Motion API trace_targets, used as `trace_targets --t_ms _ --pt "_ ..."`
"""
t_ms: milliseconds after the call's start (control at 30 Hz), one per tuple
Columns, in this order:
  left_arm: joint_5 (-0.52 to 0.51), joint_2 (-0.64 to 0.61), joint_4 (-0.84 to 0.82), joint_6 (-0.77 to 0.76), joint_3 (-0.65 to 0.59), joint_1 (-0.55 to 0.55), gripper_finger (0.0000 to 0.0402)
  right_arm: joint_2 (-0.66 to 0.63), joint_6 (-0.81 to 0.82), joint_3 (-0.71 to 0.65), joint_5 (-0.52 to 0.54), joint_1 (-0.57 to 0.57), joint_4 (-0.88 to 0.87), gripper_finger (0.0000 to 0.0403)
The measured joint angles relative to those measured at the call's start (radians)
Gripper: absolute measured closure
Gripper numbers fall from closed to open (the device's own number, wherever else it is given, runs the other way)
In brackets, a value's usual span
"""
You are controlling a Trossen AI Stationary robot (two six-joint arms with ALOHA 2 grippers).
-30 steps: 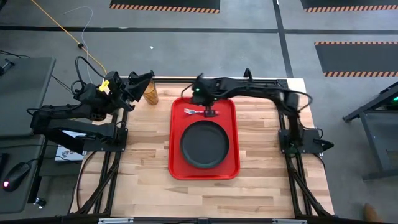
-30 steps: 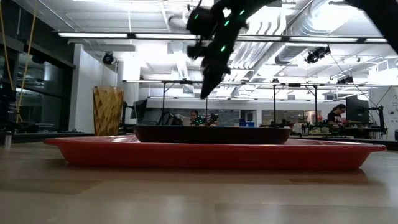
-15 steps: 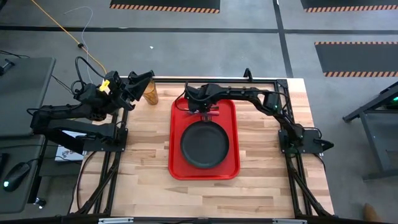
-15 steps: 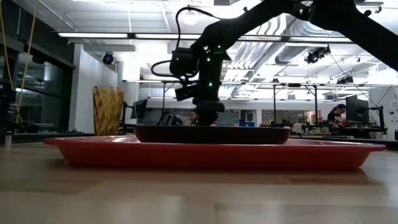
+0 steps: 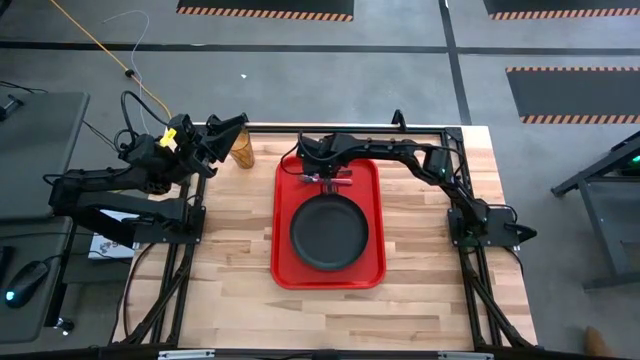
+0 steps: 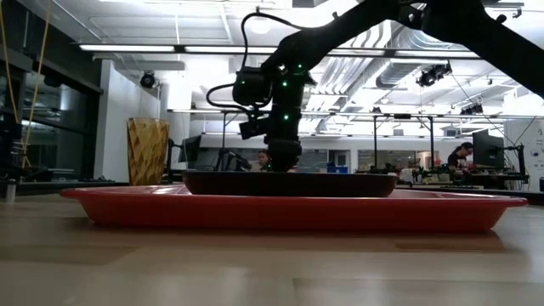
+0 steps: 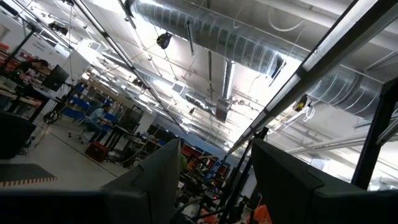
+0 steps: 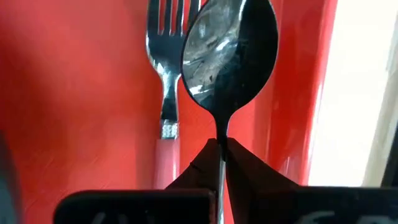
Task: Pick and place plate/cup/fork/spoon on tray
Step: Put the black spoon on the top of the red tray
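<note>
Since the earlier frames the right gripper (image 5: 322, 177) has dropped from above the tray (image 5: 375, 225) to its far end and now sits low there, barely shifted over the last half second. Its jaws are pinched tight on the handle of the spoon (image 8: 228, 59), whose bowl hangs just beside the fork (image 8: 166, 93), which lies on the tray's red floor. The plate (image 5: 329, 232) stays in the middle of the tray. The cup (image 5: 241, 152) stands unmoved on the counter (image 5: 230, 260), beside the left gripper (image 5: 228, 130), whose jaws are parted and empty. No readable writing shows.
</note>
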Motion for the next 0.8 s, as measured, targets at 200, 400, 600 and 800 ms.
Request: trace_targets --t_ms 200,400,600,800 --pt "0.000 0.000 0.000 -0.025 0.000 0.000 0.0213 0.000 0.006 0.000 0.000 0.000 0.033 0.0403" --pt "0.000 0.000 0.000 -0.027 0.000 0.000 0.0213 0.000 0.015 0.000 -0.006 0.000 0.032 0.0402" --pt "0.000 0.000 0.000 -0.026 0.000 0.000 0.0213 0.000 0.051 0.000 -0.006 -0.002 0.035 0.0402" --pt "0.000 0.000 0.000 -0.026 0.000 0.000 0.0213 0.000 0.069 0.000 -0.017 -0.002 0.038 0.0402"
